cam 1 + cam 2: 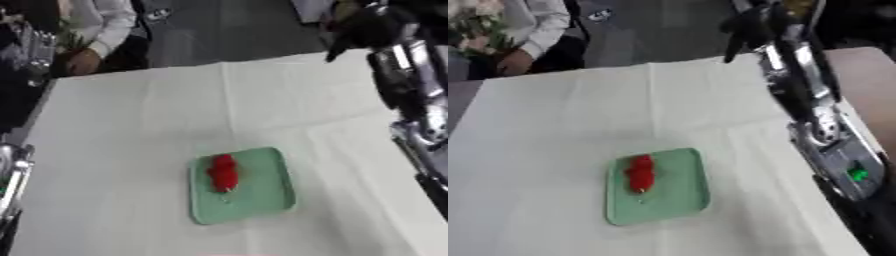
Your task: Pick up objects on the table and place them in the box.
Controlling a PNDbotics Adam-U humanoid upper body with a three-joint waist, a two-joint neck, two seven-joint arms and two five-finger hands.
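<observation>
My right arm reaches up along the table's right edge; right hand is raised past the far edge, dark and blurred, and I cannot tell its finger state. A red object lies in the pale green tray on the white-clothed table, well apart from that hand. Left hand raised at the far left

A shallow, pale green box with rounded corners lies flat on the white-covered worktop, turned slightly askew. Inside it, toward its left side, a small red object lies lengthwise, too blurred to identify. Both sit well below and to the left of the raised right hand, apart from it.
</observation>
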